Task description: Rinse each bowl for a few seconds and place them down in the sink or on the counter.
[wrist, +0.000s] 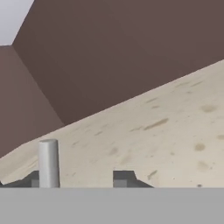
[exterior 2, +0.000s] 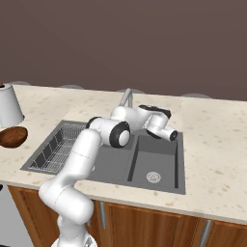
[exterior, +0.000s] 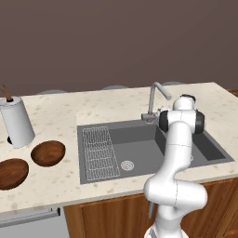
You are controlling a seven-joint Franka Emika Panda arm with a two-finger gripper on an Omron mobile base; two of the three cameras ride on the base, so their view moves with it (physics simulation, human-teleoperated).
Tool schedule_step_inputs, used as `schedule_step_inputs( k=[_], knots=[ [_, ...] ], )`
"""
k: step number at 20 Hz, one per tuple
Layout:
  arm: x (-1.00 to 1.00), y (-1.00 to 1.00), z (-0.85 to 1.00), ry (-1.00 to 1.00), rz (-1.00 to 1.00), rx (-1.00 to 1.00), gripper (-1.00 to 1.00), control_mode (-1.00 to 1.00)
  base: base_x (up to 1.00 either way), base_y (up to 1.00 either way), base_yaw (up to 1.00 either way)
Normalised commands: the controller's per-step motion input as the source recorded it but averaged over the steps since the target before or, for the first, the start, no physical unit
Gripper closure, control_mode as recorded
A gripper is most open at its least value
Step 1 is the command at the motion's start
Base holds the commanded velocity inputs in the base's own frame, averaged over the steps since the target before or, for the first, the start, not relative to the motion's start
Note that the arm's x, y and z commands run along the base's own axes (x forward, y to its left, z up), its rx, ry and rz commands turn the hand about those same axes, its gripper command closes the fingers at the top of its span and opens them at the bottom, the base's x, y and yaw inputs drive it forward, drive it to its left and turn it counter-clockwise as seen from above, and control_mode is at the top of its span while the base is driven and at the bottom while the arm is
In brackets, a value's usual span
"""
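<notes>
Two shallow round dark reddish-brown wooden bowls [exterior: 48,153] [exterior: 11,173] sit on the beige speckled stone-look counter [exterior: 60,111], left of the dark grey rectangular sink [exterior: 135,148], side by side and apart from each other. A tall white cylinder with a brown stick [exterior: 16,121] stands just behind them, further from the sink's wire grid section [exterior: 99,152]. White arm is bent over the sink, hand by the curved grey faucet [exterior: 157,95] at the back rim. Gripper [wrist: 81,178]: fingertips partly spread, the grey faucet stem [wrist: 48,163] stands between them by one tip, contact unclear.
</notes>
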Motion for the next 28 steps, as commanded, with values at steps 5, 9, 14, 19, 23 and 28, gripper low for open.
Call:
schedule_step_inputs(
  k=[5,9,14,19,23,28],
  knots=[
    [-0.08,-0.18,-0.28,0.05,0.0,0.04,1.0,-1.0,0.0,0.0,0.0],
    [-0.2,-0.12,-0.31,0.04,0.03,0.03,1.0,-1.0,0.0,0.0,0.0],
    [-0.26,-0.08,-0.35,0.06,0.04,0.02,1.0,-1.0,0.0,0.0,0.0],
    [-0.33,-0.14,-0.35,0.08,0.03,0.03,1.0,-1.0,0.0,0.0,0.0],
    [-0.45,-0.28,-0.29,0.07,0.01,0.07,1.0,-1.0,0.0,0.0,0.0],
    [-0.54,-0.34,-0.3,0.05,0.02,0.08,1.0,-1.0,0.0,0.0,0.0]
  ],
)
